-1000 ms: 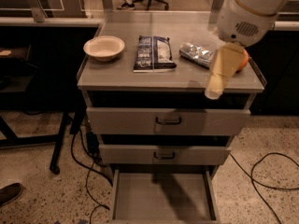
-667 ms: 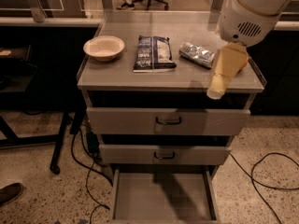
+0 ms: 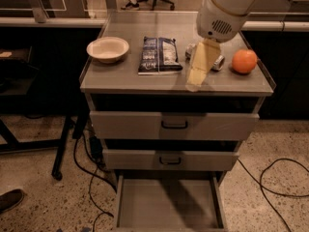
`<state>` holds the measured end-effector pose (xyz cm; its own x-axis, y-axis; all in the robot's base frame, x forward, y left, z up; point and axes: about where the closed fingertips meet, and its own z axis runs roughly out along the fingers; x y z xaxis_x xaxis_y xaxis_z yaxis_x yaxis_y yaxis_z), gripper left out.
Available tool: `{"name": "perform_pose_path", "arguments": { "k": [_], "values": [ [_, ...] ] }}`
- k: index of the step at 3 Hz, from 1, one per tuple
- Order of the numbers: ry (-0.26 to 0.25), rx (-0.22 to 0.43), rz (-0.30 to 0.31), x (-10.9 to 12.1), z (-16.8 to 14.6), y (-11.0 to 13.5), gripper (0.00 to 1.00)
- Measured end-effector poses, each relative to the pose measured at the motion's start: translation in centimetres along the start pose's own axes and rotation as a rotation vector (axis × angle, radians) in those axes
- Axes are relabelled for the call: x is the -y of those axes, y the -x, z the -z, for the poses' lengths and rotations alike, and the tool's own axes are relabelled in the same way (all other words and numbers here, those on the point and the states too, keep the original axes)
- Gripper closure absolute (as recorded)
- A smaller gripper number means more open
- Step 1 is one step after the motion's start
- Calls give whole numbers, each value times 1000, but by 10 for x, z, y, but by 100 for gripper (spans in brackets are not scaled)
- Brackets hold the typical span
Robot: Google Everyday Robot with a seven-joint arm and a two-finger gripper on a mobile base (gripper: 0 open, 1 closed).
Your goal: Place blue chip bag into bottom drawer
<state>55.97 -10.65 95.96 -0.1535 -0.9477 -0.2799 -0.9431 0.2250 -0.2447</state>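
Note:
The blue chip bag [image 3: 159, 55] lies flat on the cabinet top [image 3: 145, 79], right of the white bowl [image 3: 108, 49]. My gripper [image 3: 194, 84] hangs from the white arm [image 3: 227, 8] and points down over the front of the top, just right of the bag and apart from it. It holds nothing that I can see. The bottom drawer [image 3: 166, 204] is pulled out below, and its flat grey floor is bare.
A silver can lies partly hidden behind my gripper. An orange [image 3: 244, 61] sits at the right end of the top. Two upper drawers [image 3: 174, 125] [image 3: 169, 159] with dark handles are shut. Cables [image 3: 270, 178] trail on the floor, and a shoe [image 3: 12, 199] is at the left.
My gripper has moved left, away from the right edge toward the chip bag. The orange it was covering now shows.

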Motion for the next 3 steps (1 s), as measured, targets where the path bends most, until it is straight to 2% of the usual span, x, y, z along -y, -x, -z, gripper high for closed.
{"name": "perform_pose_path", "arguments": {
  "k": [1, 2, 3],
  "values": [
    [12, 15, 59, 29, -22, 35, 0],
    [24, 18, 94, 50, -38, 59, 0],
    [18, 25, 93, 51, -38, 61, 0]
  ]
}}
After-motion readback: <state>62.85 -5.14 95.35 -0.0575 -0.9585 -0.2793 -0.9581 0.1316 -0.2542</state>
